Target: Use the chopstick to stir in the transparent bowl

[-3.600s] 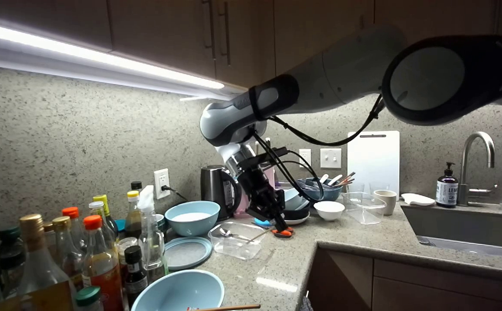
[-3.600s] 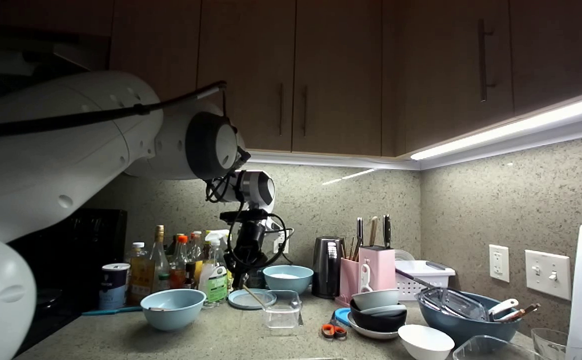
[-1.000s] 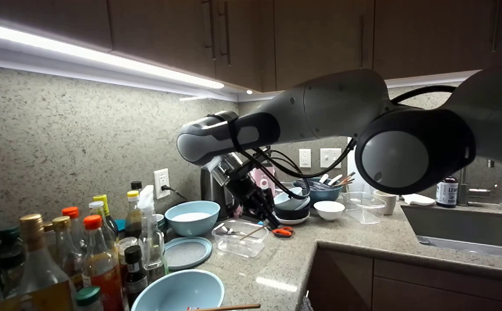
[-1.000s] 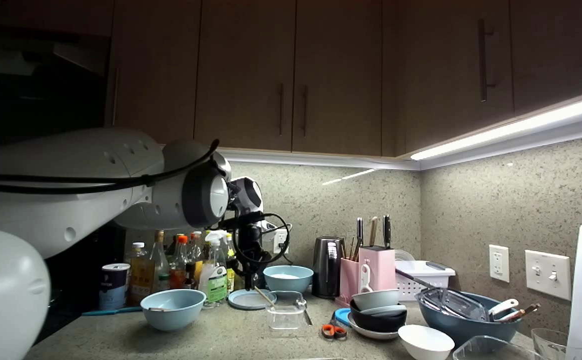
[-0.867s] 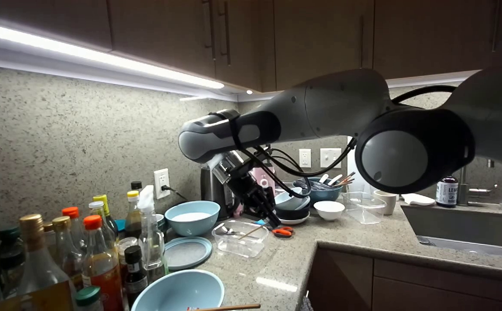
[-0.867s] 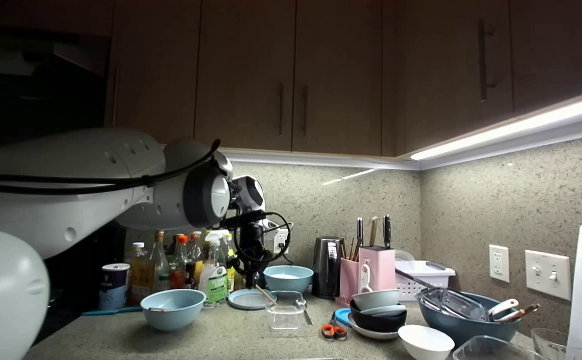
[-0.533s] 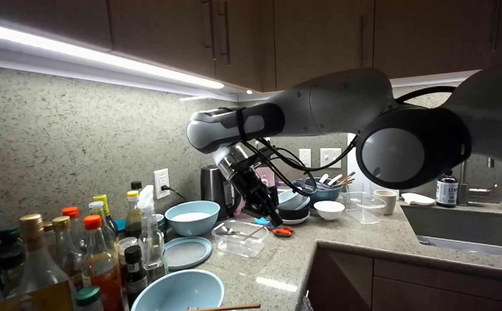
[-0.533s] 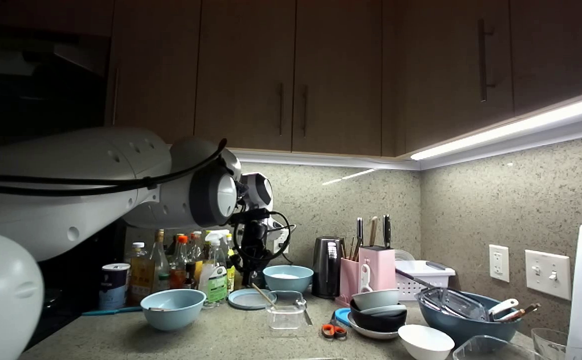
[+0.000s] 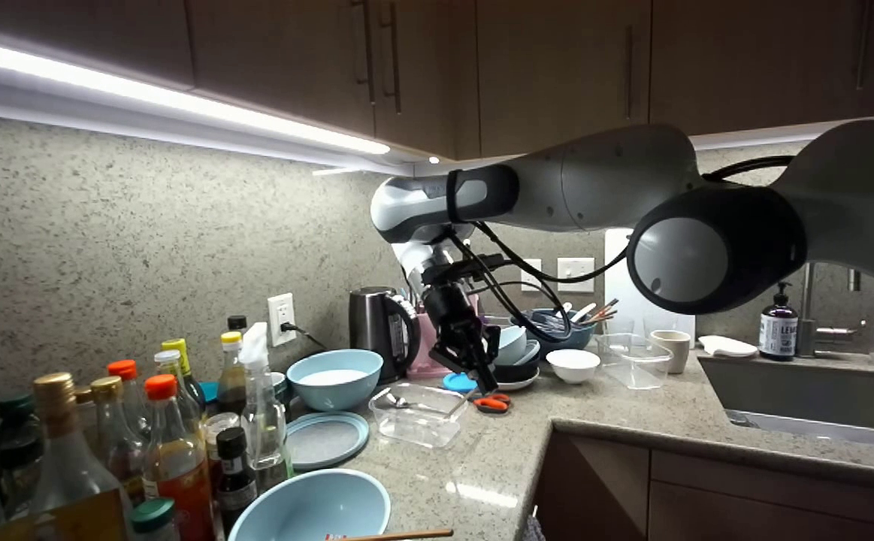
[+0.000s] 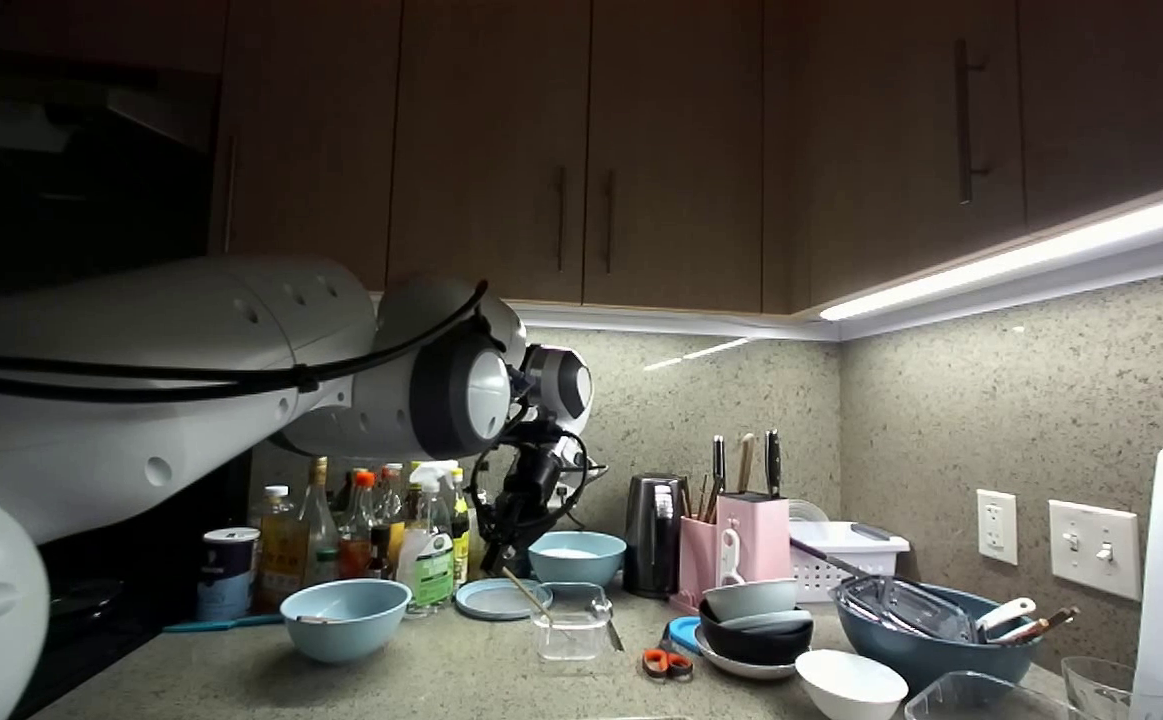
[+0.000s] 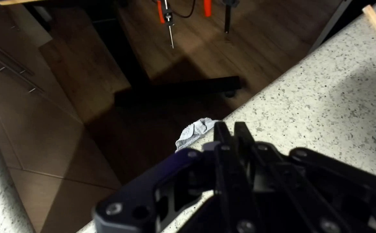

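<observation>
We count four light-blue bowls (image 10: 346,635), two of them stacked, and two transparent bowls (image 10: 571,645), plus one black bowl (image 10: 756,645), one white bowl (image 9: 573,367) and one dark-blue bowl (image 10: 906,648). We make out one chopstick (image 10: 527,591) and one spoon (image 9: 400,403) in a transparent bowl, and another chopstick (image 9: 399,536) at a light-blue bowl; sticks (image 10: 712,502) in the pink holder (image 10: 698,552) are too bunched to number. We tally one kettle (image 10: 653,545), one mug (image 9: 671,355), one pair of orange-handled scissors (image 9: 492,406), one claw (image 11: 230,125) with two fingers (image 11: 242,133), two outlets (image 9: 281,321) and one switch plate (image 10: 1095,548). The bottles (image 9: 176,454) overlap beyond our counting.
</observation>
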You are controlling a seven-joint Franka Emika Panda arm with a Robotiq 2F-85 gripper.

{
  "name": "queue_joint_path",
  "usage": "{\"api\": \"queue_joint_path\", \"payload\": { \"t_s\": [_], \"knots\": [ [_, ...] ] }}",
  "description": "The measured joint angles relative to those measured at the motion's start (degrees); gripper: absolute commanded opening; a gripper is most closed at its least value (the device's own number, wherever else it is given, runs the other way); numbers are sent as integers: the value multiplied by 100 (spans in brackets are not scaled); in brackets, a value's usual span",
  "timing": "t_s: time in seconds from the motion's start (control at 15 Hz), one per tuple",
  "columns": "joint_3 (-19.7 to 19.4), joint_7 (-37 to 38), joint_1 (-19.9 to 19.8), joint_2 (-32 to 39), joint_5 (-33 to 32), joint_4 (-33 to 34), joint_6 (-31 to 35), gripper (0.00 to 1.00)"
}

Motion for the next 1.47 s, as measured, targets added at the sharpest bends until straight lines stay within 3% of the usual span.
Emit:
{"api": "queue_joint_path", "payload": {
  "t_s": [0.4,0.73,1.27,1.47],
  "knots": [
    [1,180,-309,1,340,24,152,2],
    [1,-121,-148,60,212,134,174,2],
    [-107,-1726,530,87,-1049,214,201,2],
    [-247,-2275,798,141,-1666,275,572,2]
  ]
}}
